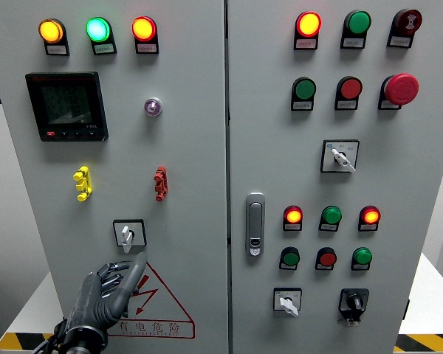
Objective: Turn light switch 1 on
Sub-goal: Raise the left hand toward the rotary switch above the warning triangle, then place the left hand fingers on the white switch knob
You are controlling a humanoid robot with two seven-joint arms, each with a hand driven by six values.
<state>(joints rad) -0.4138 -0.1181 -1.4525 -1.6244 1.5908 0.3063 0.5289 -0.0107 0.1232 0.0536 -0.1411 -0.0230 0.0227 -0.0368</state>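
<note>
We see the left robot hand raised against the grey control cabinet, its arm coming in at the lower left. Most fingers are curled in and hold nothing, while one finger points up. Just above that fingertip, and apart from it, sits the rotary light switch (a white knob on a square black plate). To the right of the robot hand lies a red warning triangle. Higher above are a yellow clip and a red clip.
</note>
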